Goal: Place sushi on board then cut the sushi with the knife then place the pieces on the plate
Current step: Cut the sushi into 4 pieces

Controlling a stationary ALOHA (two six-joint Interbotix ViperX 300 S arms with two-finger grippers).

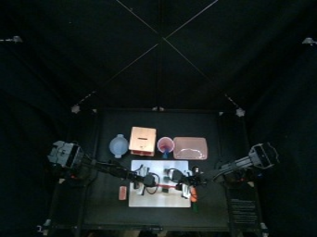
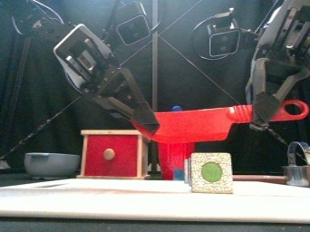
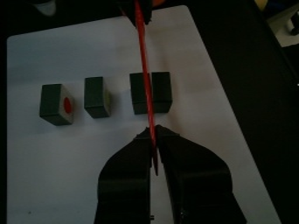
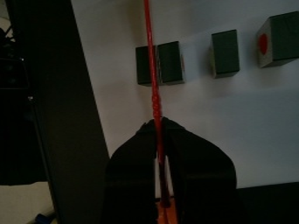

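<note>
A red toy knife [image 2: 194, 122] hangs level over the white cutting board [image 2: 121, 195], held at both ends. My left gripper [image 2: 145, 118] is shut on its blade tip, and my right gripper [image 2: 260, 113] is shut on the handle end. In the left wrist view the knife [image 3: 142, 52] runs edge-on across the middle of the larger dark green sushi block [image 3: 153, 92]. Two cut pieces [image 3: 96, 97] [image 3: 55, 102] stand apart beside it on the board. The right wrist view shows the same block [image 4: 160, 63] under the blade [image 4: 149, 52]. From the front, one sushi end [image 2: 211, 172] shows below the knife.
Behind the board [image 1: 161, 199] stand the blue-grey bowl [image 1: 119, 144], the wooden box with a red drawer front [image 1: 143, 143], the red cup [image 1: 165, 145] and the pink tray [image 1: 190, 147]. A metal cutter [image 2: 298, 168] sits at the right by the board.
</note>
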